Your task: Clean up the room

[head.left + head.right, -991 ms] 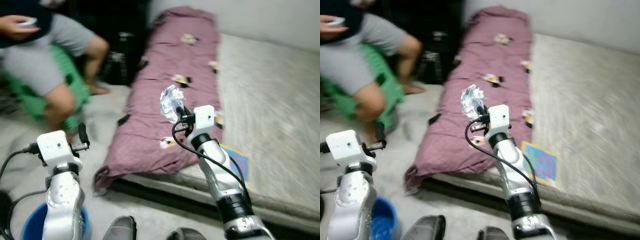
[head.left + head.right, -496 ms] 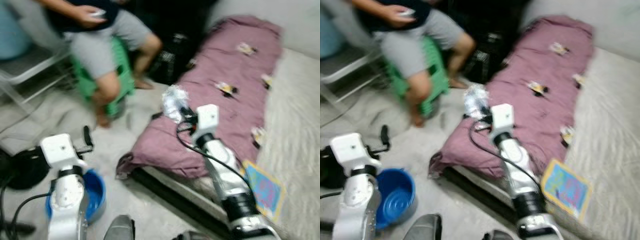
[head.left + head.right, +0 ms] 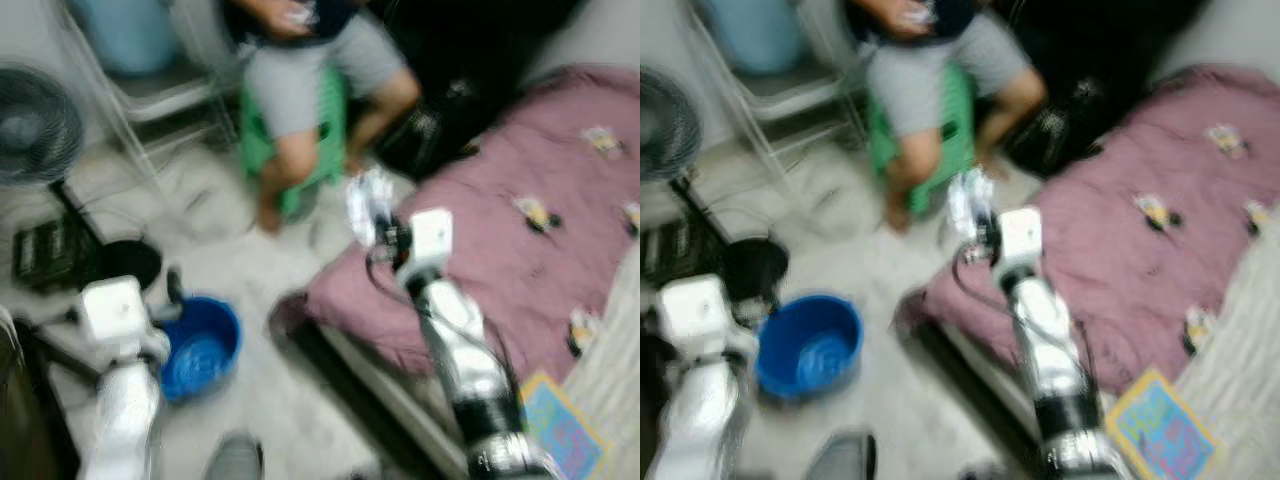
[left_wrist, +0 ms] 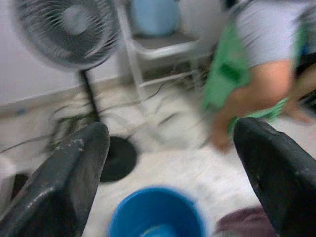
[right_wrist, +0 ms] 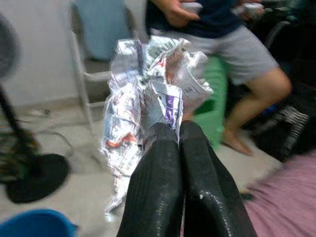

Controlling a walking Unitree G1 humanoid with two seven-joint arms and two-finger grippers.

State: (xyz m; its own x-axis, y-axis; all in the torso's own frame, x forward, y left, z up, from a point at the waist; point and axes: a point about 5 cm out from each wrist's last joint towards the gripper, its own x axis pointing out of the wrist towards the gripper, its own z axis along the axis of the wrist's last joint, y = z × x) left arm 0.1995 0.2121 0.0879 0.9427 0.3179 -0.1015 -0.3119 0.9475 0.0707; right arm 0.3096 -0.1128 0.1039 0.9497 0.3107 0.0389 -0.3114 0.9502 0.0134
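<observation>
The right end effector (image 5: 178, 133) has its two black fingers (image 5: 158, 163) pressed together on a crumpled silvery snack wrapper (image 5: 148, 84), which sticks up from the fingertips. In the left eye view the wrapper (image 3: 368, 205) sits at upper centre of the frame, raised over the floor just off the near edge of the bed, with the silver right arm (image 3: 455, 340) running down toward the lower right.

The left end effector (image 4: 168, 163) is wide open and empty, its fingers (image 4: 74, 168) far apart at the two sides of the left wrist view. Between them, at the bottom of that frame, lies a blue plastic basin (image 4: 155, 212) on the pale floor (image 4: 163, 163). In the left eye view the basin (image 3: 200, 345) is at lower left, just beside the left arm (image 3: 120, 400).

A mauve patterned quilt (image 3: 520, 240) covers the bed on the right of the frame. A person (image 3: 310, 70) in grey shorts sits on a green plastic stool (image 3: 325, 150) at upper centre. A standing fan (image 4: 64, 24) with a round black base (image 4: 118, 158) is at upper left, and a white folding chair (image 4: 158, 44) stands beside it. The head views are blurred.
</observation>
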